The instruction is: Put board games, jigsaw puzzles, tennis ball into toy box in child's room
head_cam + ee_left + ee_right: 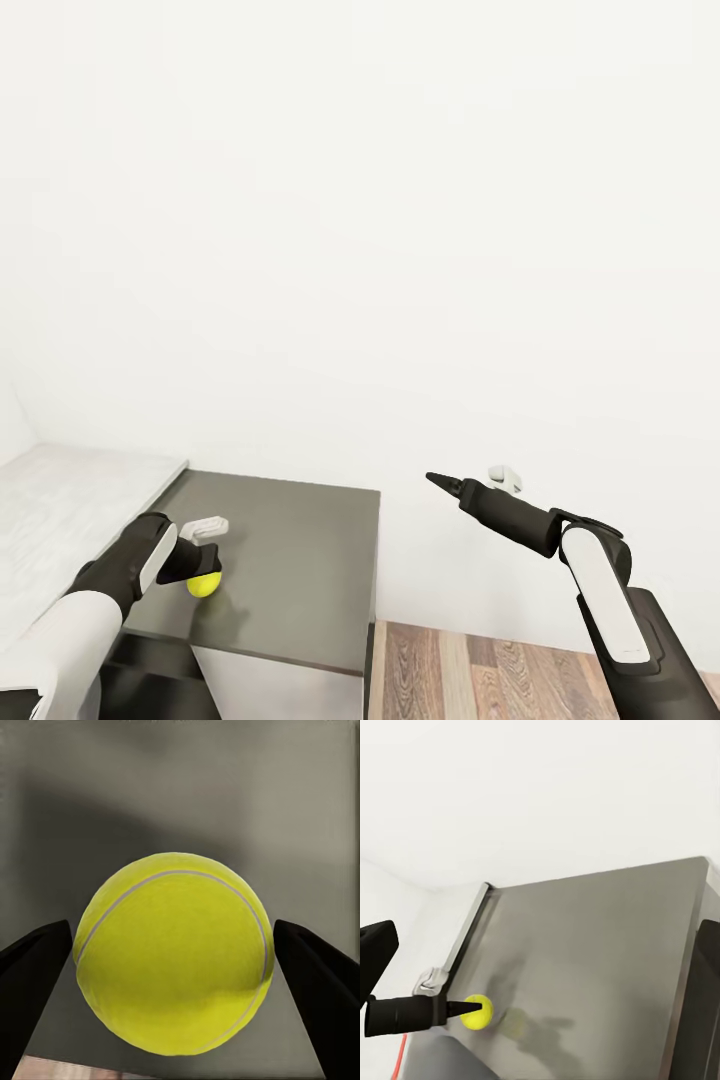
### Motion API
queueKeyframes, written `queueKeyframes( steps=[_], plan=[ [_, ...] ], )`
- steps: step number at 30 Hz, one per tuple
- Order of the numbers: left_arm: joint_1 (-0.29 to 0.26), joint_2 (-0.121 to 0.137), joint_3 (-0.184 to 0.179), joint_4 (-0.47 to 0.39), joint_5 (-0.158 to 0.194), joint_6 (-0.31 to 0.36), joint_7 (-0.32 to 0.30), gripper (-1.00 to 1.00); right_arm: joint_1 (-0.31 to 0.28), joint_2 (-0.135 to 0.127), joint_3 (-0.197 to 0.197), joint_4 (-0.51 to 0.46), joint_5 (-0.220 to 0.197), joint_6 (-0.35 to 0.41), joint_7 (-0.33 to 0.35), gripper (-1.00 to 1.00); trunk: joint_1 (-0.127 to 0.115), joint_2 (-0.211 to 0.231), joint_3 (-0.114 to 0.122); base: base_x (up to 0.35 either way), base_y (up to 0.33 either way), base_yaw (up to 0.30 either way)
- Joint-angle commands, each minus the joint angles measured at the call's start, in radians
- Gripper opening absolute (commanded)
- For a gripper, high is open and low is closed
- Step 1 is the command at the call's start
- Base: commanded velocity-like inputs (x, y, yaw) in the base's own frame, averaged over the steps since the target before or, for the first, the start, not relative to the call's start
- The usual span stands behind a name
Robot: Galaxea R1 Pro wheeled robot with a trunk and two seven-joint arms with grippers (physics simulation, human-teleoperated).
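The yellow-green tennis ball is between the two black fingers of my left gripper, which is shut on it. Ball and gripper are over the front left part of the table's lower dark grey section. In the left wrist view the ball spans the gap between the fingers. The right wrist view shows the ball at the finger's tip, with its shadow offset on the dark top. My right gripper hangs open in the air to the right of the table, holding nothing. The toy box, board games and jigsaw puzzles are out of view.
A plain white wall stands right behind the table. The table's light grey top adjoins the dark section on the left. Wood-plank floor lies below my right arm, beside the table's right edge.
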Motion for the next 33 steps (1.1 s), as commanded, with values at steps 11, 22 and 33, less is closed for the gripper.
queueKeyframes(
  steps=[11,22,33],
  plan=[
    [-0.001,-0.007,0.003,-0.001,0.003,0.032,-0.001,-1.0,-0.001,0.001,-0.001,0.0,0.01,0.005,0.01,1.0,-0.034,0.062,0.027,0.0,0.0,0.0],
    [-0.001,-0.008,0.005,-0.001,0.003,0.043,-0.001,-1.0,0.0,0.002,0.0,0.002,0.017,0.002,0.008,1.0,-0.077,0.139,0.061,0.0,0.0,0.0],
    [-0.001,-0.008,0.005,-0.001,0.003,0.045,-0.003,-1.0,-0.001,0.003,-0.001,0.003,0.011,0.002,0.007,1.0,-0.119,0.216,0.096,0.0,0.0,0.0]
  ],
)
